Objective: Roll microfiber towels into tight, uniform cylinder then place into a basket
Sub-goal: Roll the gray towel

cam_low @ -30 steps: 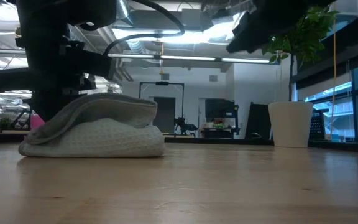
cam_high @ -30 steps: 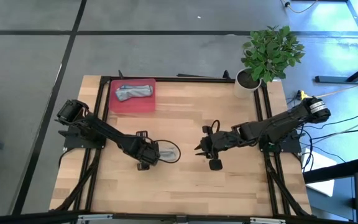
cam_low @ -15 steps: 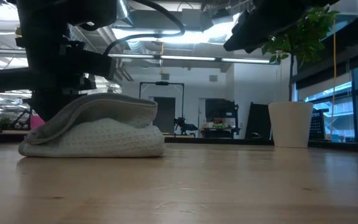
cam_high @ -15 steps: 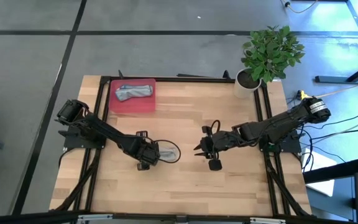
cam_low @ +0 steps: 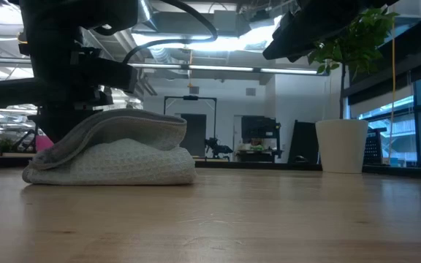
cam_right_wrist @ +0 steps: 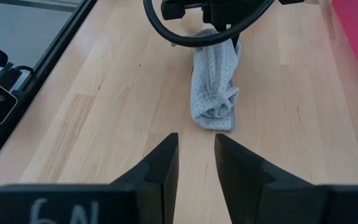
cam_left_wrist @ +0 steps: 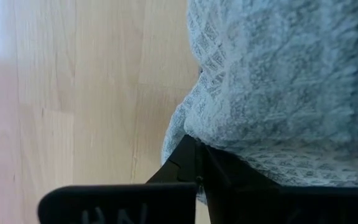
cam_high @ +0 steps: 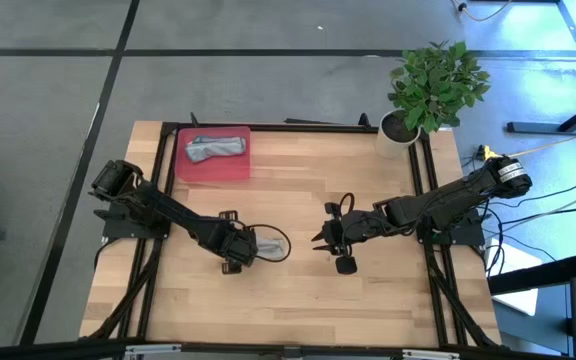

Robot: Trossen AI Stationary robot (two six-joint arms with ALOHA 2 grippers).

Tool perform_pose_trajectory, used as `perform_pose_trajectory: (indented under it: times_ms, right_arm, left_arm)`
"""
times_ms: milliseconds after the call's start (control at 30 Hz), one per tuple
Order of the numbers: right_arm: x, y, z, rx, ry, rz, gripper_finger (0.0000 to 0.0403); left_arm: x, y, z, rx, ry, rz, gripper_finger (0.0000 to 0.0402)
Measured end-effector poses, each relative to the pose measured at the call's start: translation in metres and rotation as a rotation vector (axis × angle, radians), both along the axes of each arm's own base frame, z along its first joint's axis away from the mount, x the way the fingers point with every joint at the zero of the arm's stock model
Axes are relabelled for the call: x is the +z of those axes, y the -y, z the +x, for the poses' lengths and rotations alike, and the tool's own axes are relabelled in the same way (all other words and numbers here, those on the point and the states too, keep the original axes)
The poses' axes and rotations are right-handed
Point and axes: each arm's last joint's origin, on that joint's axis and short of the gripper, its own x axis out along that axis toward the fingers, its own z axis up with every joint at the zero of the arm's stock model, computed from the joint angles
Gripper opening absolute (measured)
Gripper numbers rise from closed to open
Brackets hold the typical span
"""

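Note:
A pale blue-teal towel [cam_high: 270,245] lies loosely rolled on the wooden table near its middle; it also shows in the low view [cam_low: 115,150] and the right wrist view [cam_right_wrist: 215,87]. My left gripper [cam_high: 244,246] is shut at the roll's left end. My right gripper [cam_high: 321,240] is open and empty, above the table, to the right of the roll and pointing at it. A grey rolled towel [cam_high: 215,148] lies in the red tray [cam_high: 193,170] at the far left. My left gripper has the roll's end toward the table's left [cam_left_wrist: 188,134] between its fingers [cam_left_wrist: 185,162], coming in low from the table's left. The cloth covers the fingertips, so the layers do not show. The roll rests on the table.
A white pot with a green plant [cam_high: 408,125] stands at the table's far right corner. Black frame rails [cam_high: 158,200] run along the table's left and right sides. Bare wood lies between the roll and the near edge.

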Motion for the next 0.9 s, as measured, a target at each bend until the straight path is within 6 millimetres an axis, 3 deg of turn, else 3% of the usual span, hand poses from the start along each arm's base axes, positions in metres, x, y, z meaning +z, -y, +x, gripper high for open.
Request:
perform_pose_trajectory:
  times_ms: [433,900]
  right_arm:
    - [0.0,0.0001,0.0,0.0,0.0,0.0,0.0106]
    - [0.0,0.0001,0.0001,-0.001,0.0,0.0,0.0106]
  left_arm:
    - [0.0004,0.0009,0.0021,0.023,0.028,-0.013,0.0017]
    - [0.0075,-0.0004,-0.0005,0.017,0.039,-0.011,0.0186]
